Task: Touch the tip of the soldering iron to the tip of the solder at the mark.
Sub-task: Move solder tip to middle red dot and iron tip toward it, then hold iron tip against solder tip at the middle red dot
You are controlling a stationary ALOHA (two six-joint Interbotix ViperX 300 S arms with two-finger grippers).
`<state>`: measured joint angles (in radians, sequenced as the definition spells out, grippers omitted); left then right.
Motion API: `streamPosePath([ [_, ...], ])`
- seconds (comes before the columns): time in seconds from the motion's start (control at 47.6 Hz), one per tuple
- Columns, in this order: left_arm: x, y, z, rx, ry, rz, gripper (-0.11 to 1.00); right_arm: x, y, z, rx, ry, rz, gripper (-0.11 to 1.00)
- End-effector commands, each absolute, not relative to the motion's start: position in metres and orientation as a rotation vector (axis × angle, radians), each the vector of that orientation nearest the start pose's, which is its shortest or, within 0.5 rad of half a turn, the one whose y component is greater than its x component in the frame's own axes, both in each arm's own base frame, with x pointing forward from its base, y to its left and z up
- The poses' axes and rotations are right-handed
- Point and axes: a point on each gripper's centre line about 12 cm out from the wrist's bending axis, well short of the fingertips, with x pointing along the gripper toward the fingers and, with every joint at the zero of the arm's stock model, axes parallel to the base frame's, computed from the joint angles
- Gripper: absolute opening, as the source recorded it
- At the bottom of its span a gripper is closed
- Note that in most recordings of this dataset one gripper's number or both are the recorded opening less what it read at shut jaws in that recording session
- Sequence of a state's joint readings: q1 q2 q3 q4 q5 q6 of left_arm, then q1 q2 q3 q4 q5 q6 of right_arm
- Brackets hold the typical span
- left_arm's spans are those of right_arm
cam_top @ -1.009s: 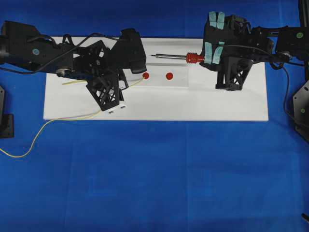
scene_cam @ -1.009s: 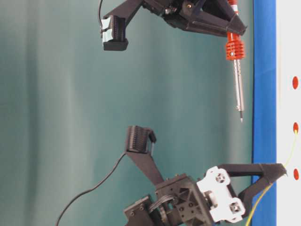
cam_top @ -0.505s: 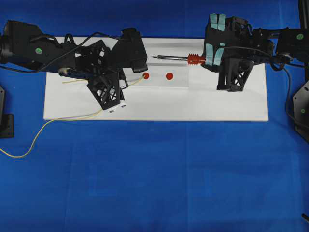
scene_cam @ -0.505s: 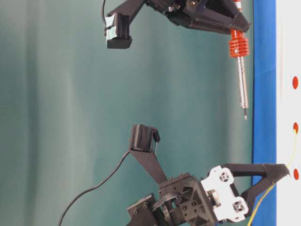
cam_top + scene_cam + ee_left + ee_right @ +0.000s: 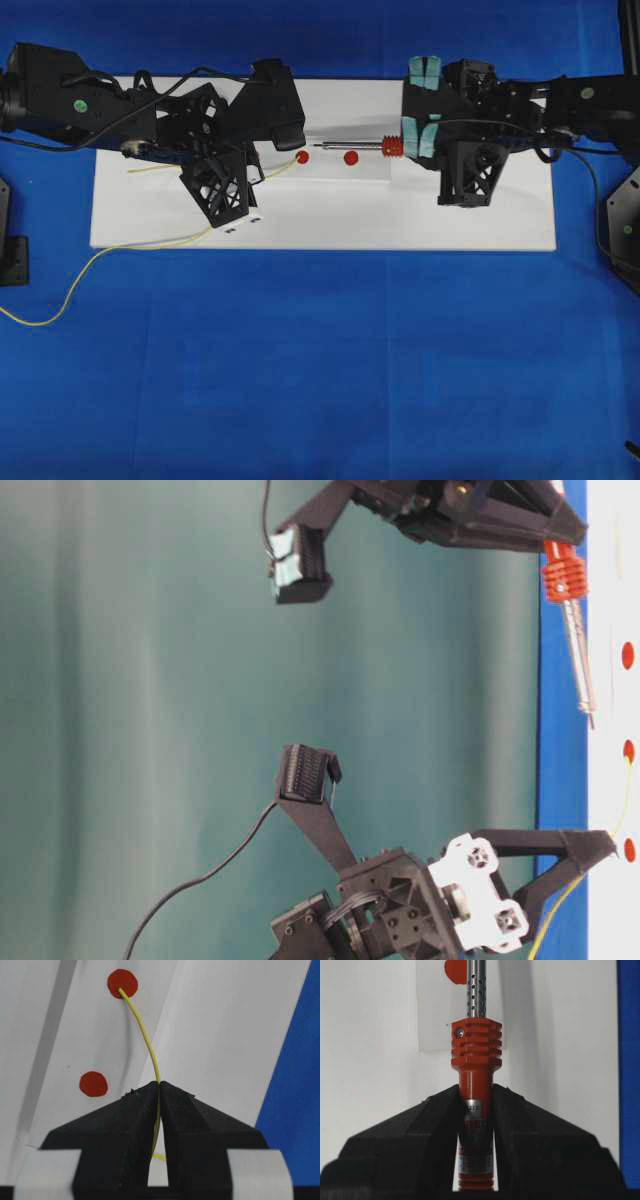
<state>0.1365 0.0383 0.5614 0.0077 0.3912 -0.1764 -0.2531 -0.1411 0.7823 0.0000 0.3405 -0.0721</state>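
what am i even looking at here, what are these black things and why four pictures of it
These are two robot arms at a table with a blue cloth, each ending in a pincer-like end effector. One picture looks down from overhead, one looks from table height (turned sideways), and two come from cameras on the arms' wrists.

A white board lies on the cloth, with red dot marks on it. The left end effector is shut on the solder, a thin yellow wire whose tip rests on one red dot. The right end effector is shut on the soldering iron, red-handled with a metal shaft, pointing toward the wire's tip. The overhead view shows the two tips close but not touching.
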Motion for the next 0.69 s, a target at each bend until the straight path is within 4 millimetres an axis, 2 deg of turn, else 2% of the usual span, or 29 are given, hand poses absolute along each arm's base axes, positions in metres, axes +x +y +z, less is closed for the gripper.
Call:
streamPosePath([
  [0.0, 0.386, 0.053, 0.169, -0.216, 0.938, 0.207, 0.02, 0.322, -0.082, 0.164, 0.053, 0.945, -0.197, 0.06],
  [0.673, 0.386, 0.050, 0.169, -0.215, 0.940, 0.201, 0.02, 0.331, -0.076, 0.151, 0.041, 0.972, -0.173, 0.06],
])
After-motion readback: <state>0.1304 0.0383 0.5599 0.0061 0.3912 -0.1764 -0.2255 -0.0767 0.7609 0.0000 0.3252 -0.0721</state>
